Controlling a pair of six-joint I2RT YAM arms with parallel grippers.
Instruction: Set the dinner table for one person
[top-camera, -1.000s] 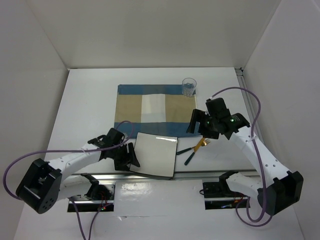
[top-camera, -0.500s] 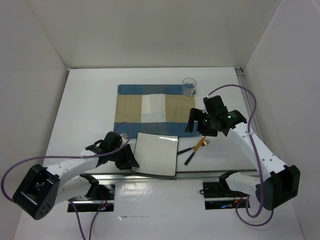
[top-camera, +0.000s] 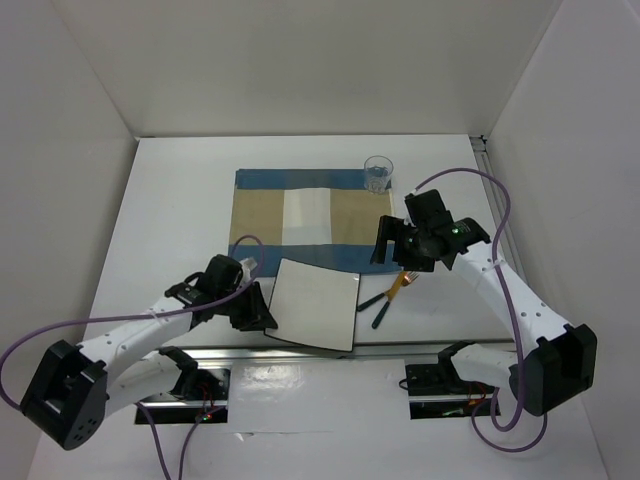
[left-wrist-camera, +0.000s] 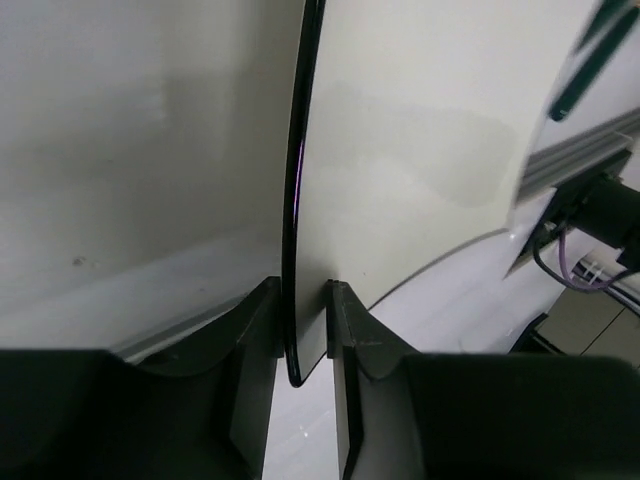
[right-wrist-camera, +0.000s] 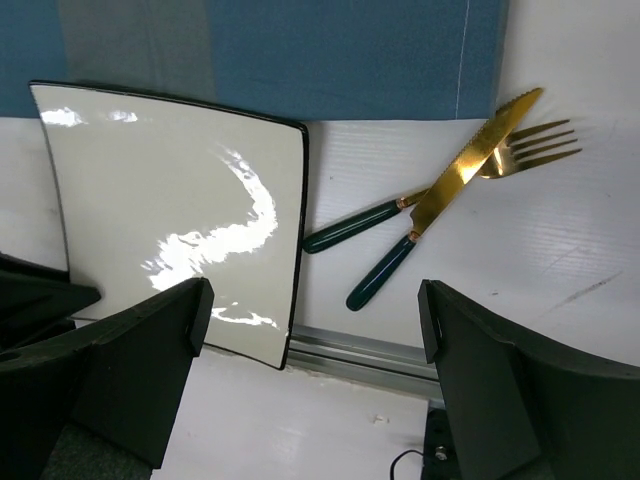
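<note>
The dinner table (top-camera: 170, 220) lies beneath both arms. The left gripper (left-wrist-camera: 305, 300), reaching low, clamps the plate (top-camera: 315, 305) by its edge. The right gripper (top-camera: 392, 245) hovers with its claw spread.

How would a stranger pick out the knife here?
Find the blue-and-tan placemat on the white table. Off its near right corner, the knife crosses a fork; both have green handles, but the knife's gold blade is flat and serrated.

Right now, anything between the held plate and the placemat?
Nothing visible. The plate reaches the placemat at its near edge. The knife and fork lie right of the plate, off the mat; the glass stands at its far right corner.
</note>
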